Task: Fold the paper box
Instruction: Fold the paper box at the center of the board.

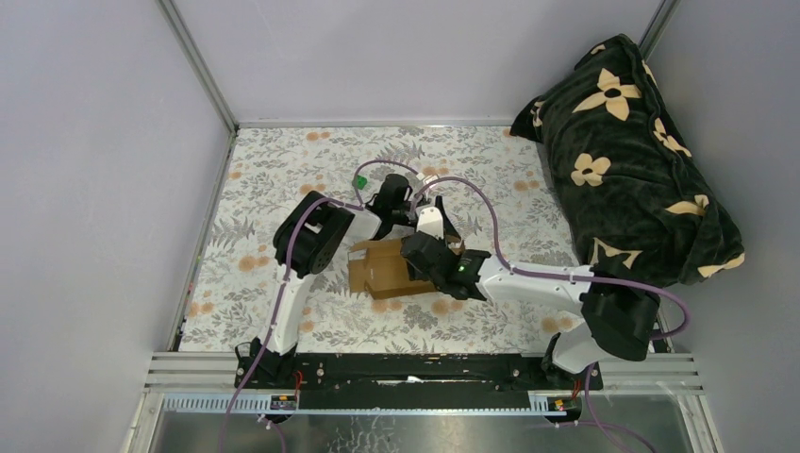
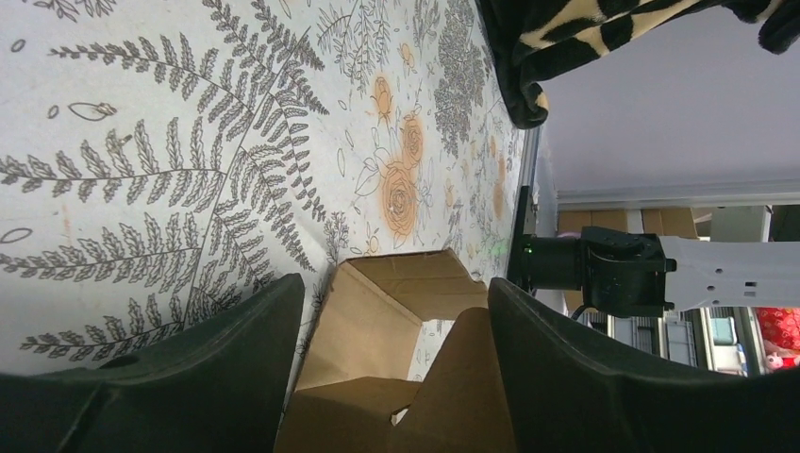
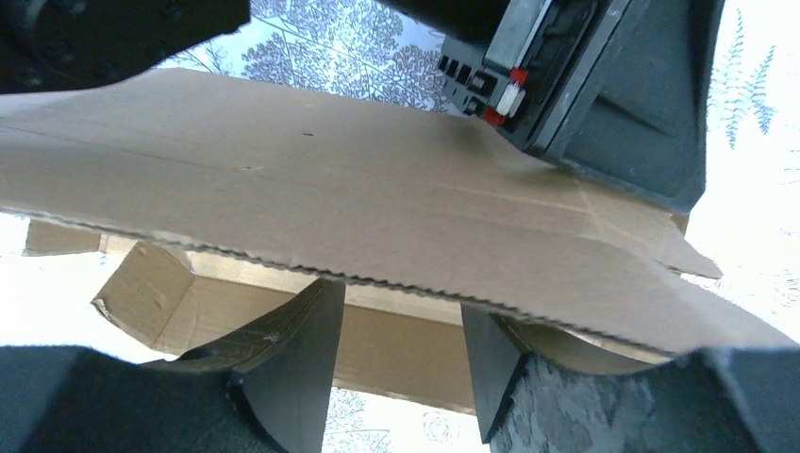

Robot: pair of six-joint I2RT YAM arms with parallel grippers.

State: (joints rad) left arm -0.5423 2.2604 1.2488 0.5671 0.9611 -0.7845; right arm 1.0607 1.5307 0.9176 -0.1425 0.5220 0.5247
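While half the paper box [image 1: 382, 269] lies hidden overhead, left claw [image 2: 396, 283] and right claw [image 3: 401, 297] stand apart, unclamped.

Paper box [image 1: 382, 271]: matt brown cardboard. Blanket [image 1: 632, 160]: plush cloth. Table cover [image 1: 283, 160]: matt floral print.

No writing, label, brand mark, number or sign can be read in any view: the paper box [image 1: 373, 274] shows bare brown cardboard, and the table [image 1: 283, 170] carries only a fern-and-flower pattern.
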